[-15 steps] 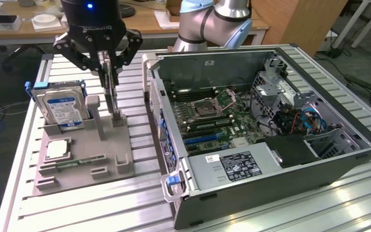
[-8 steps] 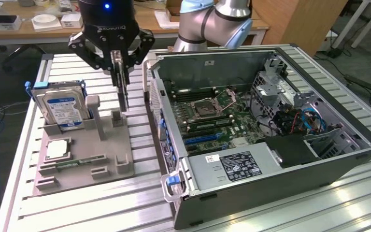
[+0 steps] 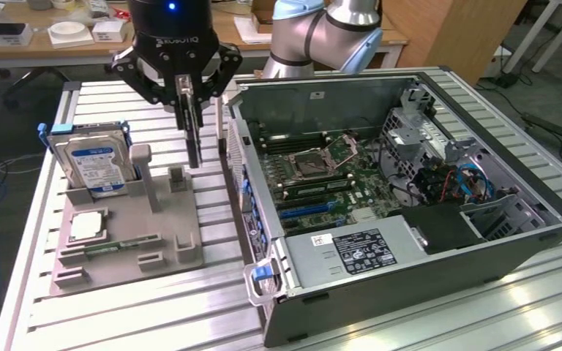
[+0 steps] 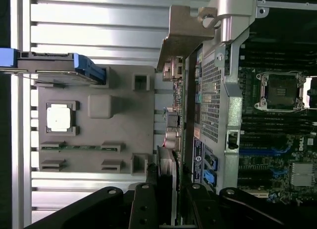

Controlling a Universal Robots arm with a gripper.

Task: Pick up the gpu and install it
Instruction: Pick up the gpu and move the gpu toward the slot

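Observation:
The gpu (image 3: pixel 195 139) hangs edge-on as a thin dark card, with my gripper (image 3: pixel 194 99) shut on its upper edge. It is in the air above the grey holder tray (image 3: pixel 164 241), just off the open computer case's side wall (image 3: pixel 234 146). In the wrist view the gpu (image 4: pixel 173 117) runs away from my gripper (image 4: pixel 173 182), and its silver end bracket (image 4: pixel 185 28) is at the far end. It lies along the case's perforated wall (image 4: pixel 210 100). Inside the case the motherboard (image 3: pixel 310 175) lies exposed.
The tray holds a silver hard drive (image 3: pixel 91 161) upright, a processor chip (image 3: pixel 88 225) and a narrow memory stick (image 3: pixel 120 246). A power supply (image 3: pixel 359 248) and drive cage (image 3: pixel 427 131) stand inside the case. Everything rests on a slatted aluminium table (image 3: pixel 515 307).

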